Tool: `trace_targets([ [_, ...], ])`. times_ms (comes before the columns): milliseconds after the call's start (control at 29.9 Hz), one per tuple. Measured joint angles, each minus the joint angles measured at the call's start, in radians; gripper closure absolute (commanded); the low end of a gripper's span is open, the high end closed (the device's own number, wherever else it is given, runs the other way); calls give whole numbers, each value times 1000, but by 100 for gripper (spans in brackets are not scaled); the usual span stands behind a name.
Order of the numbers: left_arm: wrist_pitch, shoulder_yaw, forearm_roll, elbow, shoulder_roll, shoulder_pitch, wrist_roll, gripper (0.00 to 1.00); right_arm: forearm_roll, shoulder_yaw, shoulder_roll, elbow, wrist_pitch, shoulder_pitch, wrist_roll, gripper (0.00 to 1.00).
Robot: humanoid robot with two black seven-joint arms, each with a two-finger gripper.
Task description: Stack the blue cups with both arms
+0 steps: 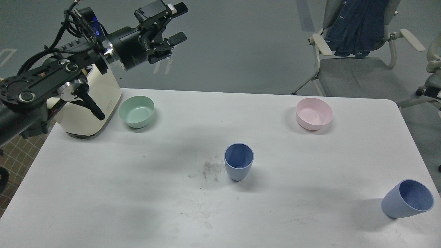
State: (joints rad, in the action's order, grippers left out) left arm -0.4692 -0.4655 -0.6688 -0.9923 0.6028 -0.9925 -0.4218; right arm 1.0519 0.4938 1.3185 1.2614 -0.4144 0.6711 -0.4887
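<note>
out on the white table (137, 193) both blue cups (238, 161) (407, 199) are standing well apart, nothing stacked, left gripper (177, 22) hovering open and empty, right arm out of view.

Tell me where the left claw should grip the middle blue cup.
Grip the middle cup at its rim, one finger inside and one outside, coming straight down. It stands upright with its mouth open and nothing close beside it, and it tapers to a narrow base, so a low side grip would likely slip.

Two upright periwinkle-blue cups, apart: mid-table cup (238, 162), right-edge cup (407, 199).
</note>
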Motion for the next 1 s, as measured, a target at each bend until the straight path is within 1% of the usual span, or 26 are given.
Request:
trace_targets([
  [234, 1, 0, -9, 0, -42, 21, 0, 4, 218, -51, 40, 44, 110, -132, 0, 0],
  [401, 2, -1, -11, 0, -56, 37, 1, 4, 246, -141, 85, 116, 169, -171, 0, 0],
  [568, 7, -2, -11, 0, -67, 38, 1, 4, 266, -212, 134, 170, 195, -175, 0, 0],
  [802, 10, -2, -12, 0, -81, 40, 1, 4, 347, -248, 126, 160, 262, -178, 0, 0],
  [902, 11, -2, -12, 0, -82, 44, 2, 4, 349, -248, 99, 141, 271, -180, 0, 0],
  [1002, 12, -2, -12, 0, -83, 45, 2, 4, 349, -248, 77, 126, 273, -191, 0, 2],
])
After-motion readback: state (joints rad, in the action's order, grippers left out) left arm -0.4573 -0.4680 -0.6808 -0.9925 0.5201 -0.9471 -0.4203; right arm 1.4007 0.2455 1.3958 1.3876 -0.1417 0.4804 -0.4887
